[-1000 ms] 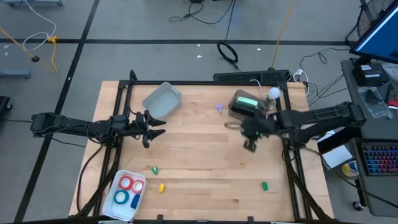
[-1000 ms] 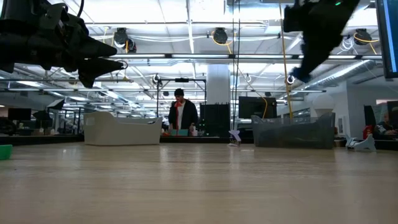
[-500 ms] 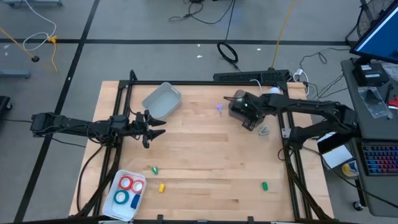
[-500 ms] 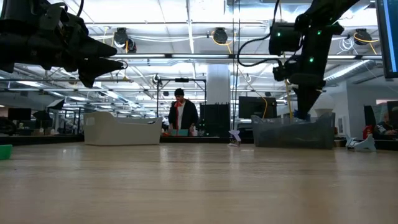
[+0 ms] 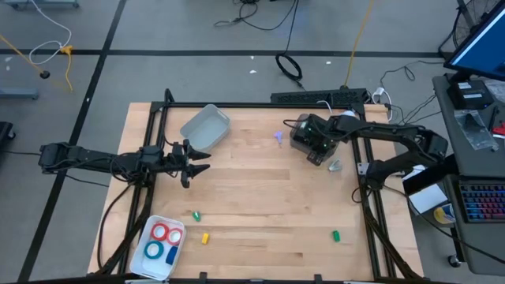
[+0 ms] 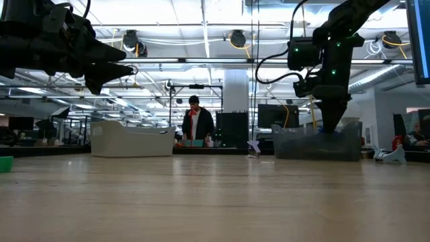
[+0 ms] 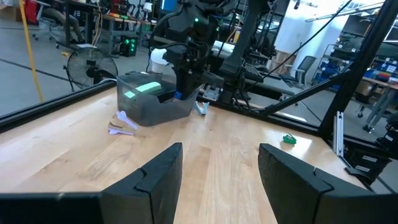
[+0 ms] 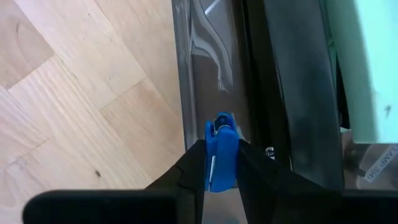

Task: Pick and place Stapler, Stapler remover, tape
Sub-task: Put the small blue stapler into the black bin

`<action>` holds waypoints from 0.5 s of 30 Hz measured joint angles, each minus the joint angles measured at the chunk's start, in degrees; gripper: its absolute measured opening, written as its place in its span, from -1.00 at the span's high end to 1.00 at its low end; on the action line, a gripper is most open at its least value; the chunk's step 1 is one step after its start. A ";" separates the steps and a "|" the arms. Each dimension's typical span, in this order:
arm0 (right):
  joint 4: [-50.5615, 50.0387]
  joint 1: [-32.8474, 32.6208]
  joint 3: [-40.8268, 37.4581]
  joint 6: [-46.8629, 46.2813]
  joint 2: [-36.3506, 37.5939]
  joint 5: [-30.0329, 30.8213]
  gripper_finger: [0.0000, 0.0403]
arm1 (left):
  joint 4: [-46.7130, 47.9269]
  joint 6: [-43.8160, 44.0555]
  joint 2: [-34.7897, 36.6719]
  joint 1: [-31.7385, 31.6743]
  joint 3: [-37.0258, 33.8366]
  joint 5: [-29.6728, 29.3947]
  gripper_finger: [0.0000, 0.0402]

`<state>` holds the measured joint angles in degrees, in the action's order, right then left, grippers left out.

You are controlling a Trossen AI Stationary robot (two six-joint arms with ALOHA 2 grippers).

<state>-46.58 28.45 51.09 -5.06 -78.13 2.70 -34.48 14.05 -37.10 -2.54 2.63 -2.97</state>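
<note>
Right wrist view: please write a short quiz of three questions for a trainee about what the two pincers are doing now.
1. True or false: the right pincer is shut on a small blue plastic object.
2. Which container is the right pincer at?
3. Fill in: the left pincer, waiting at the table's left side, is ____ (open or shut).
Key: 1 true; 2 the dark translucent plastic bin; 3 open.

Only one piece of lettering visible: small white printed label [image 8: 377,167] at the edge of the right wrist view, marked with characters resembling "AMP-3-0", too small and tilted for certain reading. No other legible text anywhere.
</note>
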 joint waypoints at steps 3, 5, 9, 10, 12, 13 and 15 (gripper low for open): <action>-0.28 0.00 0.00 0.00 -0.35 0.00 0.65 | 0.00 -0.03 0.00 0.01 0.00 0.06 -0.04; 0.01 0.00 0.01 0.02 -0.23 0.00 0.62 | 0.00 -0.05 0.00 -0.01 0.00 0.07 -0.04; 0.08 0.00 0.02 0.02 -0.25 0.00 0.56 | 0.00 -0.03 0.00 -0.01 0.00 0.07 -0.04; 0.11 0.00 0.02 0.13 -0.24 0.02 0.54 | 0.00 -0.02 0.00 -0.01 0.00 0.07 -0.04; 0.05 0.00 0.02 0.40 -0.26 0.05 0.50 | 0.00 -0.05 0.00 -0.01 0.00 0.07 -0.04; 0.09 0.00 0.02 0.45 -0.24 0.07 0.47 | 0.00 -0.07 0.00 -0.01 0.00 0.07 -0.04; 0.08 0.00 0.02 0.91 -0.24 0.07 0.43 | 0.00 -0.07 0.00 -0.01 0.00 0.07 -0.04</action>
<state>-46.50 28.45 51.11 -4.15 -78.37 2.76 -34.48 13.98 -37.10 -2.54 2.63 -2.90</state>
